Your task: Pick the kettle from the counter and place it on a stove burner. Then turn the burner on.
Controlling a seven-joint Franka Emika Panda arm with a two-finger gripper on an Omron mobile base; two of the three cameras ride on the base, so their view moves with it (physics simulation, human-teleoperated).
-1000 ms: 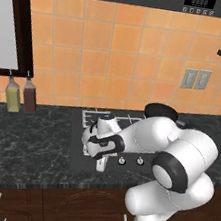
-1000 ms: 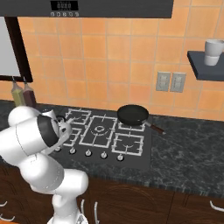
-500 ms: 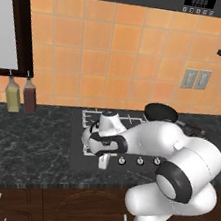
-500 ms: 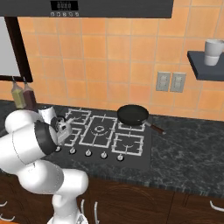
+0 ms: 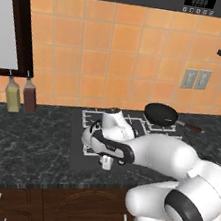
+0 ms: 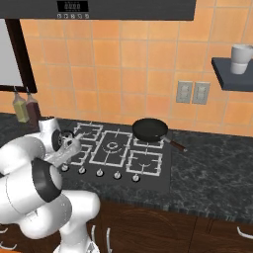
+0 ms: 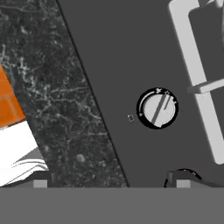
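Note:
My gripper (image 5: 105,162) points down over the front-left corner of the black cooktop (image 6: 153,180), just above the knob row. In the hand view its tips sit wide apart, open, with nothing between them (image 7: 111,183). A round silver knob (image 7: 157,108) with a dark ring lies straight below, slightly right of centre. The pale-grey bar of the front-left stove burner (image 7: 191,52) runs beside it. My wrist and forearm cover most of that burner (image 6: 84,149). The kettle is hidden from me. The dark marbled counter (image 7: 65,87) borders the cooktop on the left.
A black frying pan (image 6: 150,129) sits on the rear-right grate, handle pointing right. Two bottles (image 5: 21,96) stand against the tiled wall at the left. More knobs (image 6: 117,175) line the cooktop front. A shelf with a white cup (image 6: 241,59) hangs at the right.
My hand has risen a little above the front-left knob, and the elbow has swung out to the right. Pan and bottles have stayed put.

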